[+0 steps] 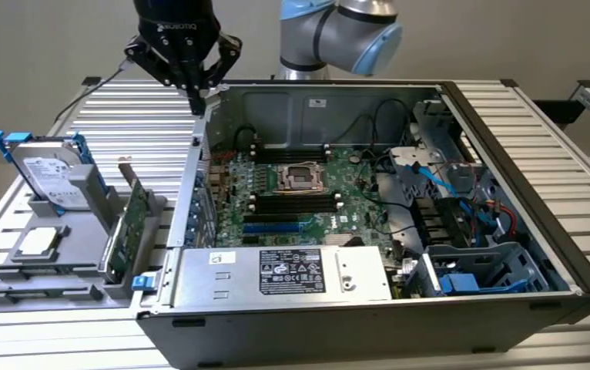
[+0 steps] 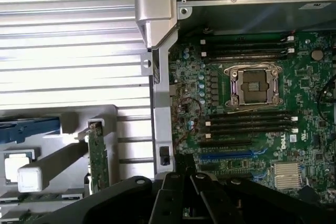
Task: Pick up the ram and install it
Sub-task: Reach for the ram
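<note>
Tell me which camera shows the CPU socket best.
The wrist view: the CPU socket lies nearly head-on, its metal frame and open centre plain. The exterior view shows the CPU socket from farther off, slanted, between the black memory slots.

Slim green ram (image 1: 113, 250), standing on edge

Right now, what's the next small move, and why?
Probably shift the gripper toward the rack on the exterior view's left: it hangs shut and empty above the case wall, while the ram stands in that rack, untouched.
</note>
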You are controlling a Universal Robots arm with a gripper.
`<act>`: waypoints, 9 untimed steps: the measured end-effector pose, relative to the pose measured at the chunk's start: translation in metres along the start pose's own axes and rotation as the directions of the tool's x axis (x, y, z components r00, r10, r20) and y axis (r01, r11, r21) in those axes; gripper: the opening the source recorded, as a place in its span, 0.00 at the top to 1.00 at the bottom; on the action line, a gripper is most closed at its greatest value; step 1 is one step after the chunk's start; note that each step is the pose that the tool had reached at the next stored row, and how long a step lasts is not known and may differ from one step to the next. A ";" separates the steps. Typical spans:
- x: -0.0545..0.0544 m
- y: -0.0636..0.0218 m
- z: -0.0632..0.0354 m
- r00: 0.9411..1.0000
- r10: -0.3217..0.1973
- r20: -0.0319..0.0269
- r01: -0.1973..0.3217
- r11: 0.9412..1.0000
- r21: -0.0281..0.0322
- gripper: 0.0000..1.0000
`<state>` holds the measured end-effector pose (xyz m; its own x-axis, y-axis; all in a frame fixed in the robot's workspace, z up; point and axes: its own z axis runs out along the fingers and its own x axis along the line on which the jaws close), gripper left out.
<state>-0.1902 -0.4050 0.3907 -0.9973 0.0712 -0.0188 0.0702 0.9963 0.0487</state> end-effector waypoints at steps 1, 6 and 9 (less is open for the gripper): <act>0.005 -0.0011 0.0000 1.000 0.000 0.000 0.000 1.000 0.000 0.89; 0.027 -0.0061 0.0000 1.000 0.000 0.000 0.000 1.000 0.000 0.89; 0.041 -0.0095 0.0002 1.000 0.000 0.000 0.000 1.000 0.000 0.89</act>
<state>-0.2313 -0.4116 0.3893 -0.9973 0.0711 -0.0188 0.0701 0.9963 0.0487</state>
